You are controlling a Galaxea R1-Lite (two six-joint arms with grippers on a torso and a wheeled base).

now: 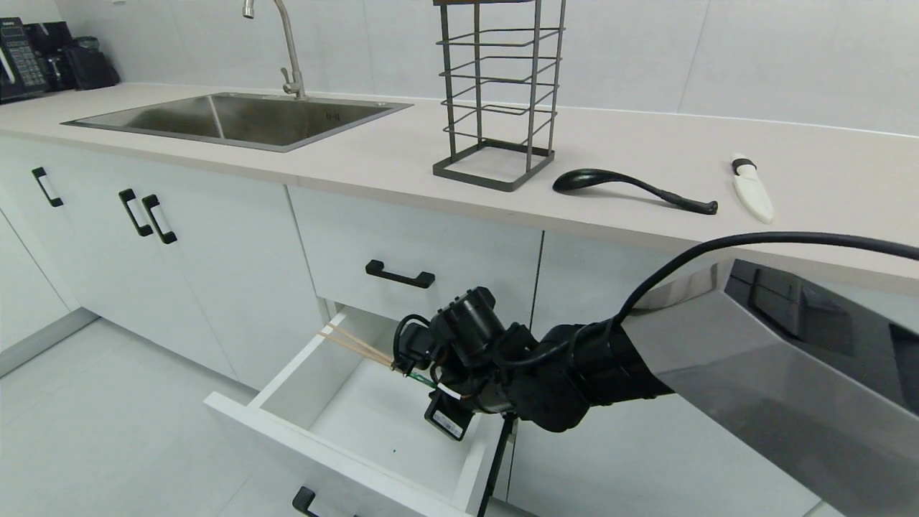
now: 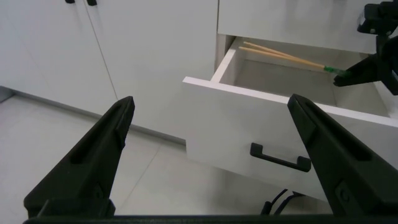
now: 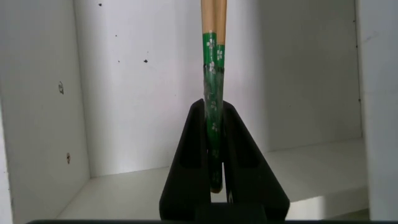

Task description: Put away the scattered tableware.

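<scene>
Chopsticks (image 3: 213, 93), green patterned ends, pinched in the right gripper (image 3: 213, 163), fingers closed tight on them. They're held over the open drawer (image 1: 287, 424), bare tips pointing toward its back left corner, can't tell if the tips touch the wall. Not released yet, so judging this item nearly stowed but not done. Left to do: black ladle (image 1: 632, 187) and white sheathed knife (image 1: 752, 190), both lying on the counter (image 1: 373, 158), well apart from the drawer. Left gripper (image 2: 211, 102) spread wide, holding nothing, low in front of the drawer front. Wire rack (image 1: 499, 93) stands just beside the ladle bowl and could crowd a grasp there. Sink (image 1: 237, 118) further left. Drawer side wall close to the chopstick tips, may snag on drop
</scene>
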